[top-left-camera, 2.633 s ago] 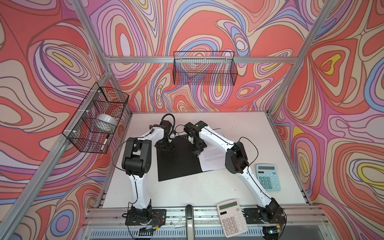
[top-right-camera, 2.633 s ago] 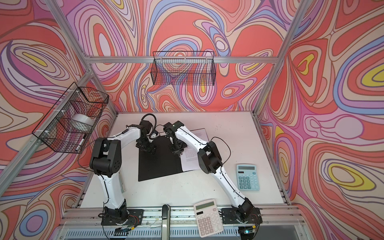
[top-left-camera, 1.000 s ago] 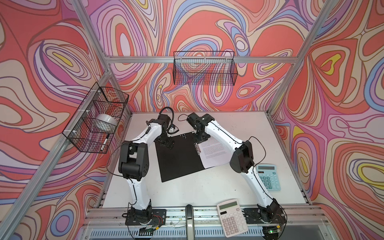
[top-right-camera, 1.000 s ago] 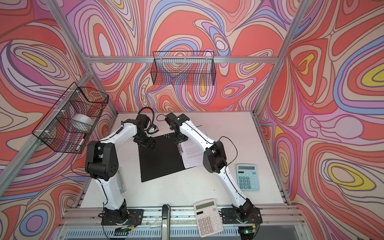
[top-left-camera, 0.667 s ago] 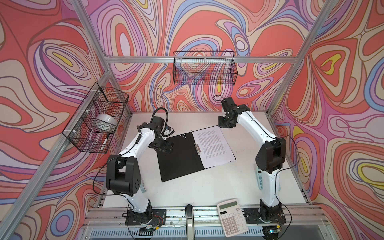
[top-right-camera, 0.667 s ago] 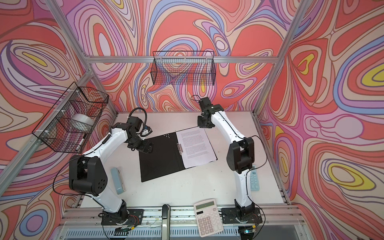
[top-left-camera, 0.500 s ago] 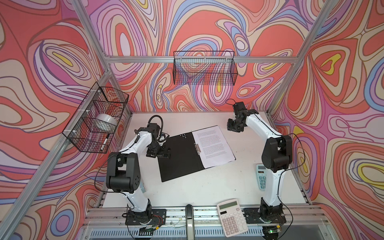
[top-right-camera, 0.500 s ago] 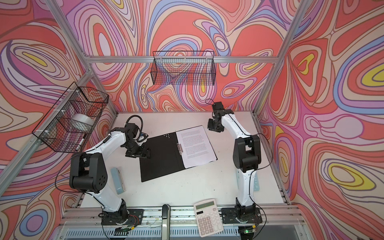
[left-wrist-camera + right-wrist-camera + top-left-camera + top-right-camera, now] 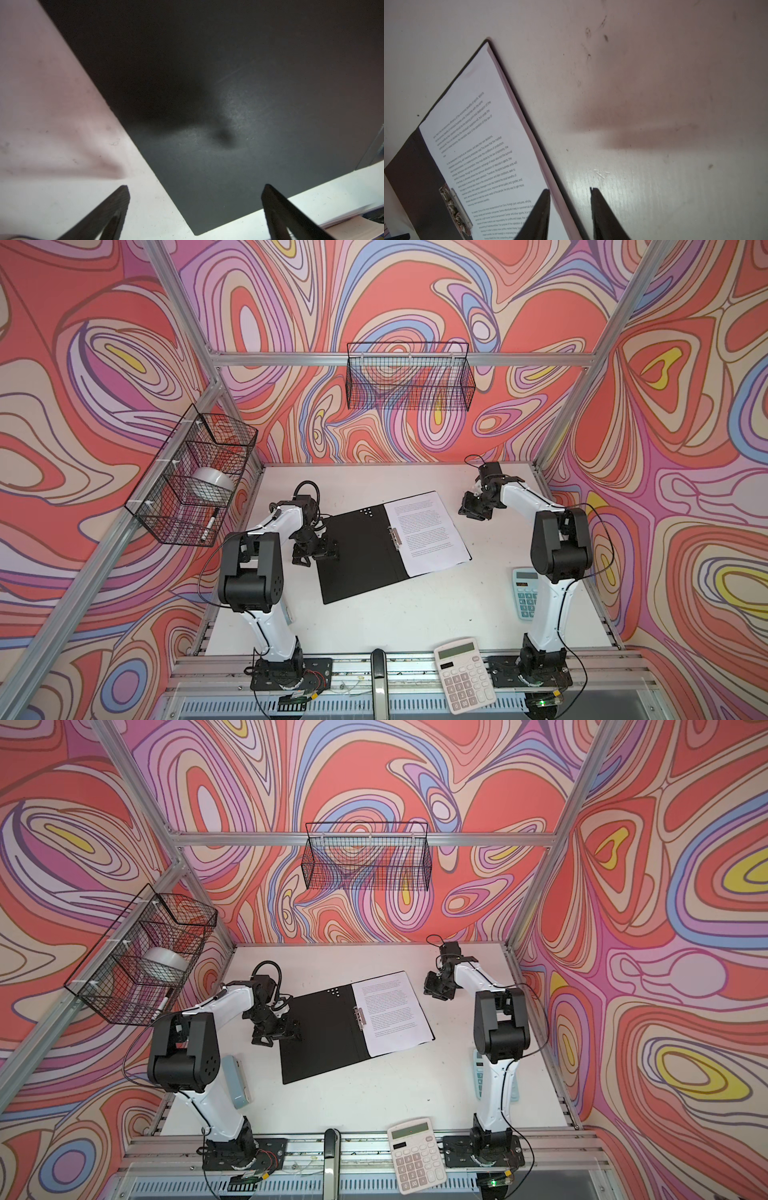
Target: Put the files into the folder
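Open folder [image 9: 357, 556] holding files [image 9: 428, 531] at counter [image 9: 374, 622] centre; left gripper [image 9: 195, 186] fingers [image 9: 112, 209] spread wide, right gripper [image 9: 569, 189] fingers narrowly parted, empty.

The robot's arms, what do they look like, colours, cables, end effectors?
The left arm and right arm have white links, bulky black joint housings and thin black cables looping alongside. The left end effector and right end effector each have two black tapered fingers.

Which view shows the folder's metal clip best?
Right wrist: the metal clip is close and shiny, beside the printed sheet. In both top views it is a tiny sliver. Left wrist shows only the folder's black cover.
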Controlling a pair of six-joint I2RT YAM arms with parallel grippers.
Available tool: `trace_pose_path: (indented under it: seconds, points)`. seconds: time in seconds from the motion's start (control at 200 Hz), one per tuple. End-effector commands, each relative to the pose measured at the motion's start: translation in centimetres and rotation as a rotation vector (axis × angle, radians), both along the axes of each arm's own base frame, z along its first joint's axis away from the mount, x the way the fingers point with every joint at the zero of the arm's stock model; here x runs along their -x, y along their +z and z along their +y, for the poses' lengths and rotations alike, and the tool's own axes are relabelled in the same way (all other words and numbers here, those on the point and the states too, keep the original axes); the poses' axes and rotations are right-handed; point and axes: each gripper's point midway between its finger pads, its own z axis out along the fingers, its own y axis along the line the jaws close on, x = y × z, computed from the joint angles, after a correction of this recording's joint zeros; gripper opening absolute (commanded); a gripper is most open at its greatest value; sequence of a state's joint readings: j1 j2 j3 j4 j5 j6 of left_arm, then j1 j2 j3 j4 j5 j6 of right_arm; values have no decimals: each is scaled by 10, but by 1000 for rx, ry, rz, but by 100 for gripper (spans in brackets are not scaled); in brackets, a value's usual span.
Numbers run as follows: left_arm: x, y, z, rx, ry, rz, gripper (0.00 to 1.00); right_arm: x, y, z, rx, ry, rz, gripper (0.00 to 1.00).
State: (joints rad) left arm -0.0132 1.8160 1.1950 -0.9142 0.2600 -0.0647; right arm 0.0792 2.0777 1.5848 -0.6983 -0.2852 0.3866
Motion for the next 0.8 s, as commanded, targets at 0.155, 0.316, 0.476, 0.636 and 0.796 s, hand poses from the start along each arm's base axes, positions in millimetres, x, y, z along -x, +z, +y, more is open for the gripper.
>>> trace_pose_path:
  seconds: [0.155,0.316,0.476,0.636,0.796]
  points:
    - [1,-14,6,-20,6,69,100,-4,7,10,-76,42,-30,35]
    - [2,-17,2,4,6,89,100,-1,1,9,-68,59,-7,35]
    - [-1,-21,-3,38,-11,105,100,3,-6,12,-72,77,29,35]
    - [-6,-19,-14,100,-17,98,100,13,-17,10,-64,86,77,35]
    - [-17,-16,-21,144,-20,75,100,28,-23,7,-42,93,126,35]
